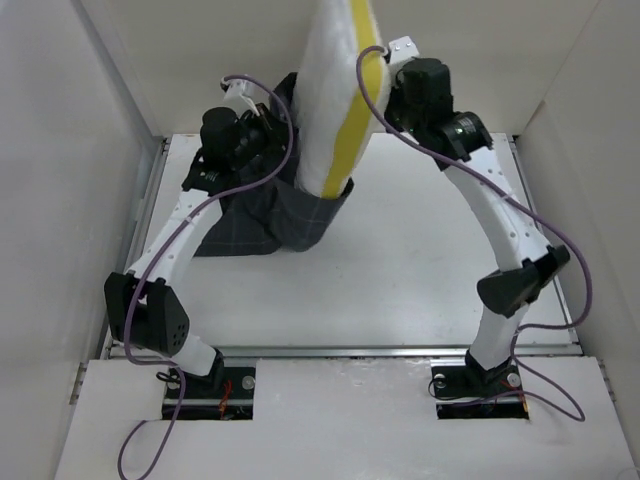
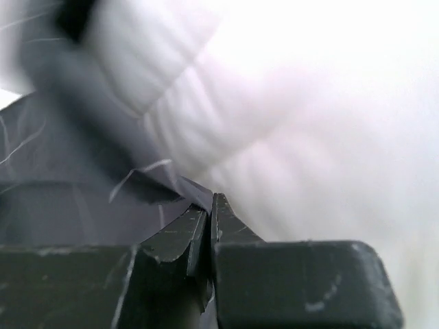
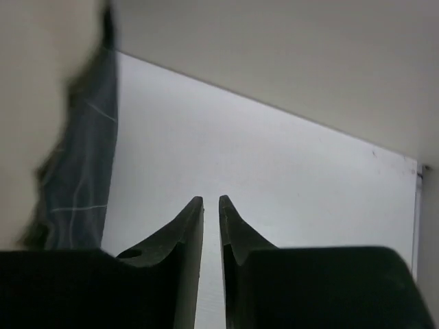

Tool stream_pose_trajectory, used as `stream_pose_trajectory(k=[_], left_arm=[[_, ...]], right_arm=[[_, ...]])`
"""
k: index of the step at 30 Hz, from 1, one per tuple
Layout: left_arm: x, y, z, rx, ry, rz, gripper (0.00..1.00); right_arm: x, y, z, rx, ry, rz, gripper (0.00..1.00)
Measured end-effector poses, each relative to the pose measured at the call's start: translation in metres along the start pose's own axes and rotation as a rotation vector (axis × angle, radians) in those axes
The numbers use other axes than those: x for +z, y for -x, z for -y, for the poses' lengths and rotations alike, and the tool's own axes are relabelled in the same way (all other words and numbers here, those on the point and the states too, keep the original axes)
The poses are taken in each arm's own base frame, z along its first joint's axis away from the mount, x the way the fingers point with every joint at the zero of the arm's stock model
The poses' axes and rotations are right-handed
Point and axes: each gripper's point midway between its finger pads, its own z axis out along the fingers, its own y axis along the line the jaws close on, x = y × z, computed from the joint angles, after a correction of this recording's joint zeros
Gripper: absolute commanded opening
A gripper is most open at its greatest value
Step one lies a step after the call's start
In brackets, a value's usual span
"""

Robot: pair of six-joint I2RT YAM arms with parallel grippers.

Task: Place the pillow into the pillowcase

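Now pillow [image 1: 330, 100] just left of right gripper [image 3: 210, 199] — jaws narrow, empty; left gripper [image 2: 209, 199] pinches pillowcase [image 1: 250, 230].

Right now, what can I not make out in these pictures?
Top of the pillow: top view, cut off by the upper edge.
Its lower end: top view, hidden inside the pillowcase.
Its surface: left wrist view, blurred, too close.
The right tool: top view, hidden behind its own wrist.

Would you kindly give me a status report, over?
Left gripper shut on pillowcase edge. Right gripper slightly open, empty. Pillow upright, lower end inside pillowcase. Nothing obstructing.
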Motion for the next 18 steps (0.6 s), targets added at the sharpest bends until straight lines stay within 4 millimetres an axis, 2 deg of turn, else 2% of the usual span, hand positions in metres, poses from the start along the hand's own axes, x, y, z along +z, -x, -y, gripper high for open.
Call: stream_pose_trajectory(k=[1, 2, 4, 6, 8, 10, 13, 14, 16, 18], left_arm=[[0.0, 0.008, 0.003, 0.011, -0.007, 0.021, 0.0], [0.0, 0.012, 0.004, 0.018, -0.008, 0.035, 0.0], [0.002, 0.005, -0.002, 0.011, -0.003, 0.034, 0.0], [0.005, -0.016, -0.018, -0.01, 0.023, 0.0, 0.0], [0.01, -0.047, -0.041, -0.047, 0.063, -0.061, 0.0], [0.013, -0.077, -0.064, -0.095, 0.109, -0.124, 0.0], [0.015, -0.105, -0.083, -0.134, 0.151, -0.183, 0.0], [0.015, -0.11, -0.086, -0.138, 0.157, -0.194, 0.0], [0.015, -0.113, -0.085, -0.134, 0.152, -0.206, 0.0], [0.016, -0.112, -0.08, -0.12, 0.131, -0.203, 0.0]], right_arm=[[-0.018, 0.02, -0.004, 0.01, 0.066, 0.062, 0.22], [-0.025, 0.028, -0.008, 0.013, 0.108, 0.09, 0.24], [-0.04, 0.046, -0.032, 0.009, 0.264, 0.158, 0.26], [-0.042, 0.052, -0.067, -0.009, 0.416, 0.19, 0.31], [-0.026, 0.044, -0.106, -0.044, 0.526, 0.171, 0.31], [-0.002, 0.029, -0.142, -0.075, 0.595, 0.139, 0.3], [0.027, -0.007, -0.174, -0.105, 0.648, 0.066, 0.3], [0.031, -0.024, -0.177, -0.109, 0.654, 0.036, 0.3], [0.026, -0.054, -0.172, -0.114, 0.639, -0.016, 0.35], [-0.004, -0.092, -0.153, -0.105, 0.603, -0.087, 0.52]])
